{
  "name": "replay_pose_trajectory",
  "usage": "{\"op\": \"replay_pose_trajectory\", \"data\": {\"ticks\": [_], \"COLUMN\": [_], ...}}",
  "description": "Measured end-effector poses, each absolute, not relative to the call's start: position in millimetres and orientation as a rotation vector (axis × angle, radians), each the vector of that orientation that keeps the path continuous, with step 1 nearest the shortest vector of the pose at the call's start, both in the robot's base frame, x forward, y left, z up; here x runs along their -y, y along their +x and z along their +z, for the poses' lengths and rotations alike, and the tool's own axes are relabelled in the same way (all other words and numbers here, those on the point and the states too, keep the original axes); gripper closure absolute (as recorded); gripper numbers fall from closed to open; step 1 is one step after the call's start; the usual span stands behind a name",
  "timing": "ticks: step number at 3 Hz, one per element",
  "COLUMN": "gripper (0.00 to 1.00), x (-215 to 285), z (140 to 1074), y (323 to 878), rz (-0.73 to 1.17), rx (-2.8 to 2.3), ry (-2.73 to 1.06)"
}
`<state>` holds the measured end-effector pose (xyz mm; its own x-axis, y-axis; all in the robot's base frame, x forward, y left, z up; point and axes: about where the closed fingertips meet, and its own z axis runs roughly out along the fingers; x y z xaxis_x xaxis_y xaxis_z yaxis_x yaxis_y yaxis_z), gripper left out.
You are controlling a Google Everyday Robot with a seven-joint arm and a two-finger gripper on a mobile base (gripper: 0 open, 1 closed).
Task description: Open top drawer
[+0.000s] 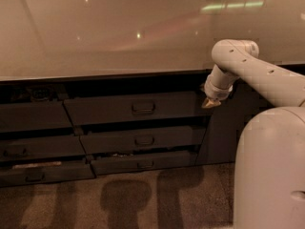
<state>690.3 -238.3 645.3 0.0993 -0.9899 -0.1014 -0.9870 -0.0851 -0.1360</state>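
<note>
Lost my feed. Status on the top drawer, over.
Gripper at right end of top drawer. Drawer not pulled out, handle untouched. Nothing blocking it.

top drawer (100, 109): wide dark grey front, small rectangular centre handle (143, 108), sitting level, facing camera. gripper (211, 103) hanging by its right end.
</note>
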Motion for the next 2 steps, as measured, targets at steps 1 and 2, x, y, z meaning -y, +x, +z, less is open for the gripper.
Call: {"op": "replay_pose_trajectory", "data": {"ticks": [1, 2], "gripper": [1.00, 1.00], "x": [238.3, 238.3], "z": [645.3, 645.2], "y": [690.3, 690.3], "rz": [-0.025, -0.024], "rx": [-2.001, -2.001], "ry": [-2.197, -2.197]}}
